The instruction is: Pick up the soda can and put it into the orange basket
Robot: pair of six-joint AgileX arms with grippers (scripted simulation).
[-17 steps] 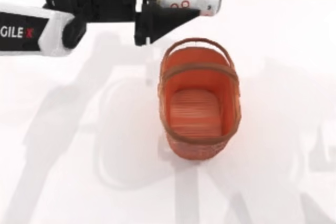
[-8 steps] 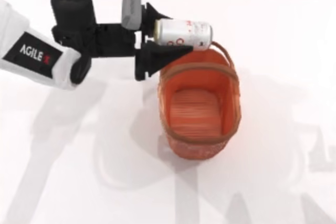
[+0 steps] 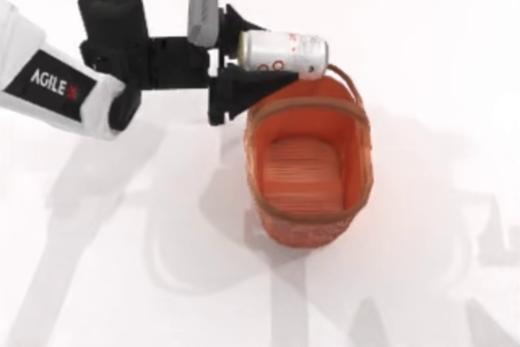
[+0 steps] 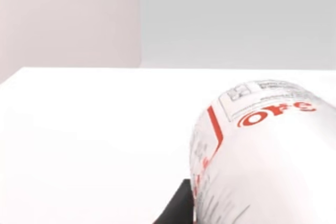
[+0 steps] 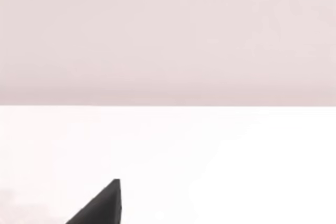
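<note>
Since one second ago my left arm has swung down and toward the basket, so the soda can [image 3: 283, 54] is now lower in the top view and its far end reaches the basket's handle; in the last half second almost nothing has changed. In the top view my left gripper [image 3: 244, 58] is closed on the soda can, one black finger at each side of it, and the can lies on its side in the air, pointing to the right. It hangs over the far rim of the orange basket [image 3: 362, 170], just where the brown handle begins, and it is not inside the basket. The basket stands upright near the middle of the white table [image 3: 439, 54], and its slatted floor is bare. My right arm does not show in this view. In the left wrist view the soda can [image 4: 262, 156] fills the near corner, with red letters and a printed label on its white side, and a small black part of a finger shows just beside it; behind it are the table and a pale wall. In the right wrist view I see only one dark fingertip [image 5: 102, 205] above the white table, so I cannot tell how far my right gripper is open.
</note>
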